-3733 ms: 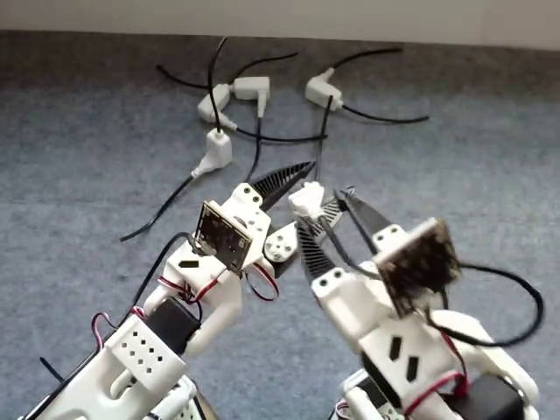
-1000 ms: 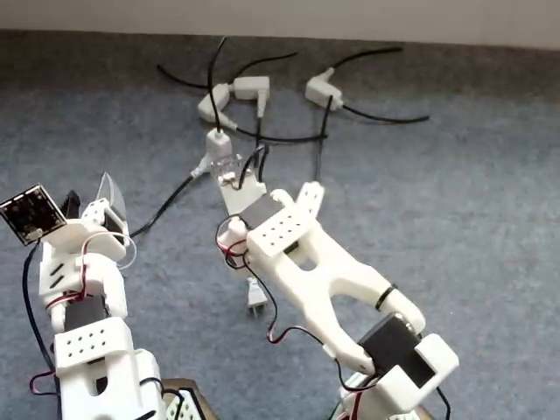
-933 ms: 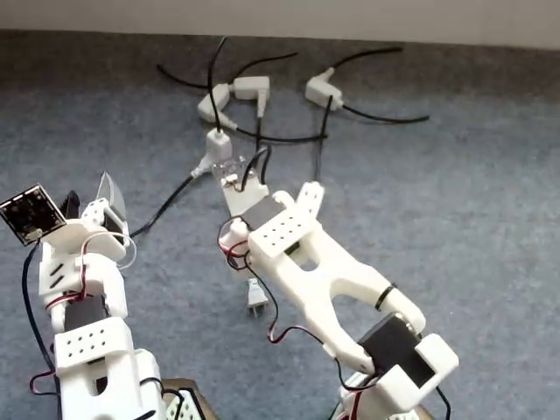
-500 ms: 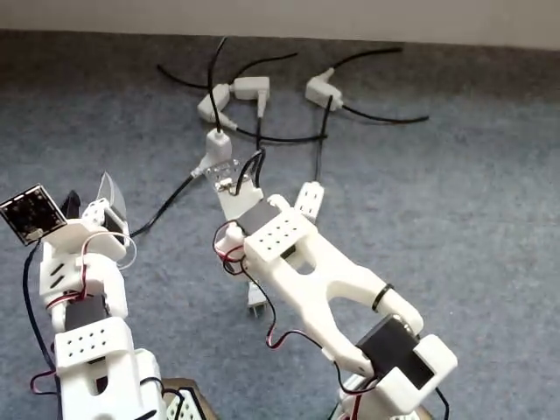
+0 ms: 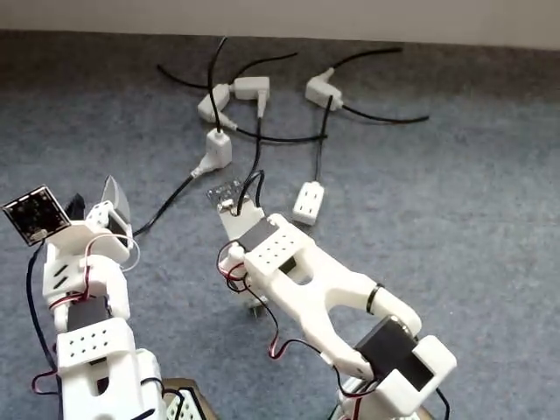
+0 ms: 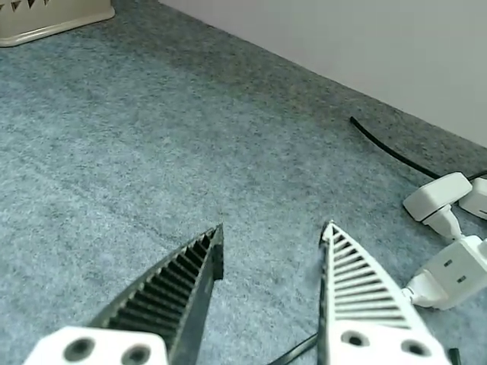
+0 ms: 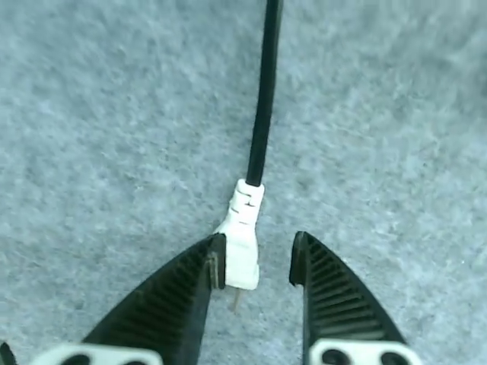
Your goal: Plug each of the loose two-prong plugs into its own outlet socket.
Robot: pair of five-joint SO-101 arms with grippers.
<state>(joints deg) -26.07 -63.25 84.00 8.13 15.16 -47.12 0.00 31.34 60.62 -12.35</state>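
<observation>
Over the carpet [image 7: 114,114], my right claw [image 7: 257,240] stood released astride the plug [image 7: 242,234], so closing could catch its body; my left claw [image 6: 274,228] hung released, aside.

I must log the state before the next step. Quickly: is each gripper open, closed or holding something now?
Left gripper: open, holding nothing.
Right gripper: open, set around the white plug on the carpet, not clamped on it.

Loose plug [image 5: 255,303] largely beneath the right arm [image 5: 297,271] from above (just a tip clear)
</observation>
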